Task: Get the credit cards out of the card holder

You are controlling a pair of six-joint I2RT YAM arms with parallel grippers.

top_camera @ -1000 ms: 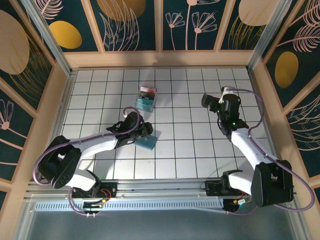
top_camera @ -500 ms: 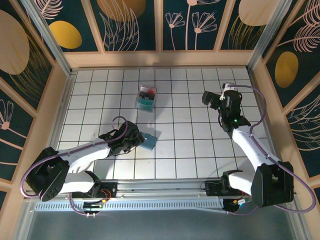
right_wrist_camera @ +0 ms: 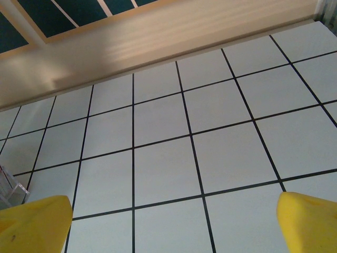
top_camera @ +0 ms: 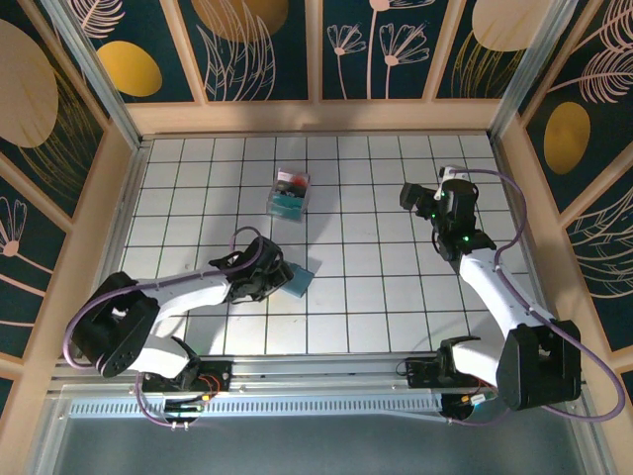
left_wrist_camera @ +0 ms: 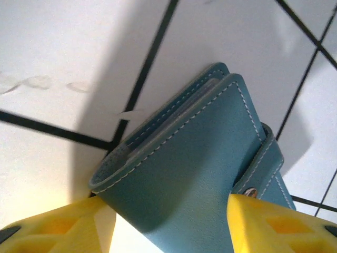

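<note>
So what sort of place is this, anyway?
Probably a robot test booth: a left arm and right arm bolted at the edge of a white gridded table, leaf-painted wall panels boxing it in, and a teal card holder and clear box as props.

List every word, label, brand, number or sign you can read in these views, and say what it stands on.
No text can be read anywhere.
Card holder: plain teal leather with white stitching and a metal snap, no lettering or logo.
Clear box: its contents are too small to read from overhead.
Table: black grid lines only.
Wall panels: leaf and flower drawings, no writing.
</note>
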